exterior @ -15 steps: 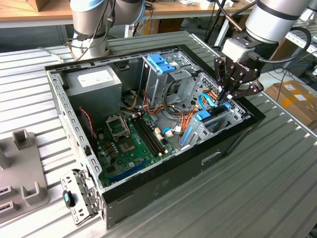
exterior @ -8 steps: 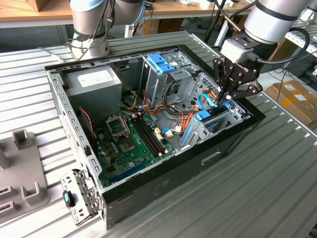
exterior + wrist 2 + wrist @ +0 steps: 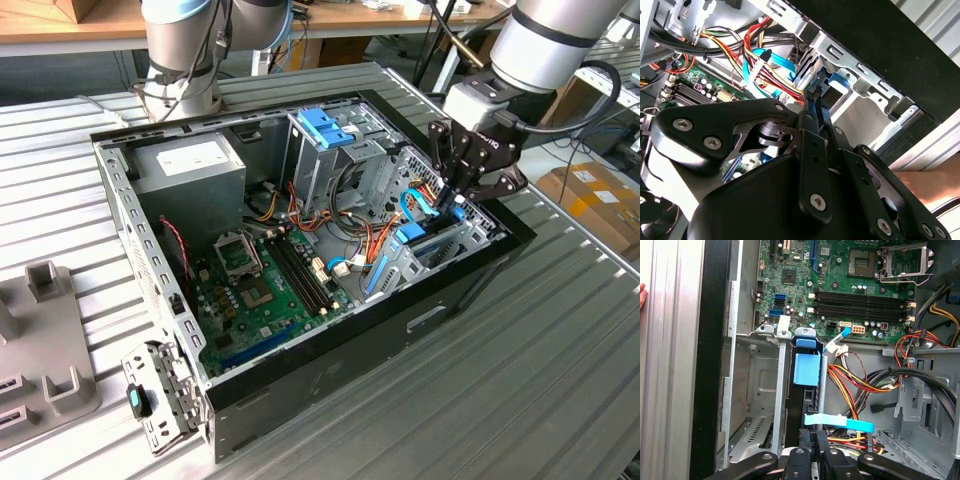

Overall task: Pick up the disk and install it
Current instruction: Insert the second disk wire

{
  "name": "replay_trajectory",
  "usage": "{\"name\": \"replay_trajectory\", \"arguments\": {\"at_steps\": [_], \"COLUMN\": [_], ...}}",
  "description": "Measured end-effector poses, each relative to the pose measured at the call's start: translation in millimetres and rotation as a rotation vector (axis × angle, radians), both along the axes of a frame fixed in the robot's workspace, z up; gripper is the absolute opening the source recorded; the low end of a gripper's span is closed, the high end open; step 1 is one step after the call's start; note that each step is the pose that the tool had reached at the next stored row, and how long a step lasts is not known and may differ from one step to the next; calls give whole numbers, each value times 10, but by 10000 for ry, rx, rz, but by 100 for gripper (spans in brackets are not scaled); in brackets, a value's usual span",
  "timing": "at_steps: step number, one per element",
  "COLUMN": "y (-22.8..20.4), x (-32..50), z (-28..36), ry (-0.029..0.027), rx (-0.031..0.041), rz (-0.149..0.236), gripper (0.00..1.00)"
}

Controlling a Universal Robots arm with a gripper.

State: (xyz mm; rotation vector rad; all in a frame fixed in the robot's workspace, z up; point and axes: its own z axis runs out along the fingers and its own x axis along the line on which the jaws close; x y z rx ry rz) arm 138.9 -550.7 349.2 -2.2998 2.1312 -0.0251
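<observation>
Here, a steep downward reach of the arm from the exterior view's upper right, wrist tilted, tool (image 3: 462, 205) lowered into the corner of the open computer case (image 3: 300, 372) on the exterior view's right. Tool fingers (image 3: 809, 441) drawn close together, pinching the upper edge of the disk (image 3: 806, 370); same narrow grip in the second wrist view, tool (image 3: 815, 95) tipped toward the blue rail of the disk (image 3: 832, 82).

Disk on edge inside the drive cage (image 3: 755, 380), slotted between upright sheet-metal walls, its blue rail (image 3: 413, 236) just below the tool in the exterior view. Little room on either side: black case wall close on one flank, a bundle of red, yellow and orange cables (image 3: 855, 380) and a flat blue ribbon cable (image 3: 840, 423) close on the other. Open space above the case.

Cage of bare grey stamped metal with slots and tabs. Green motherboard (image 3: 250, 290) flat on the case floor, beside a big grey box (image 3: 190, 170). Bright blue latch (image 3: 325, 125) atop a second grey cage, well apart from the tool. Ribbed aluminium table (image 3: 500, 400) under the case. A person's hand (image 3: 925, 182) at the table edge outside the case.
</observation>
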Motion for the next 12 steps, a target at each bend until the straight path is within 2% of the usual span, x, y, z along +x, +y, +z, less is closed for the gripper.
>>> {"name": "replay_trajectory", "arguments": {"at_steps": [7,12], "y": [0,0], "x": [-9,-14], "z": [-25,-44], "ry": [0,1], "rx": [-51,-60], "rz": [0,0], "gripper": [16,16]}}
